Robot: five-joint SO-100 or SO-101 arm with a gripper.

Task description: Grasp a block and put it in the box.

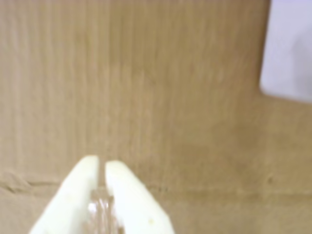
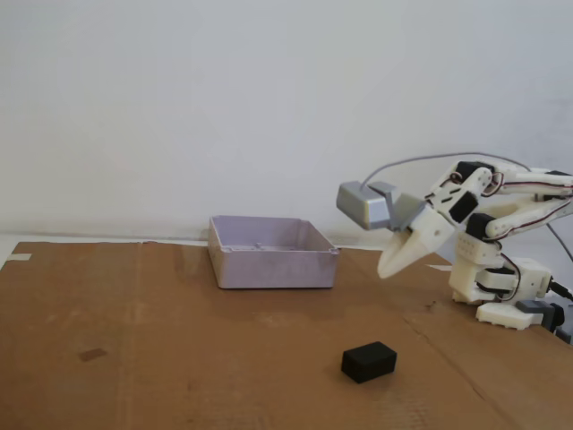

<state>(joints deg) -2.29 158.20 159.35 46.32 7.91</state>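
One arm raised, gripper (image 2: 387, 269) closed, angled down above cardboard.

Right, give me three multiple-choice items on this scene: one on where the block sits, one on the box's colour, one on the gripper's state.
1. In the fixed view, the block lies
A. inside the box
B. on the cardboard in front of the box
C. between the gripper's fingers

2. The box is
A. pale lavender-grey
B. red
C. black

3. The gripper is
A. shut on the block
B. wide open
C. shut and empty

Answers: 1 B, the block rests on the cardboard, nearer the camera than the box. 2 A, its walls show that tint. 3 C, the wrist view shows its fingers nearly together around nothing.
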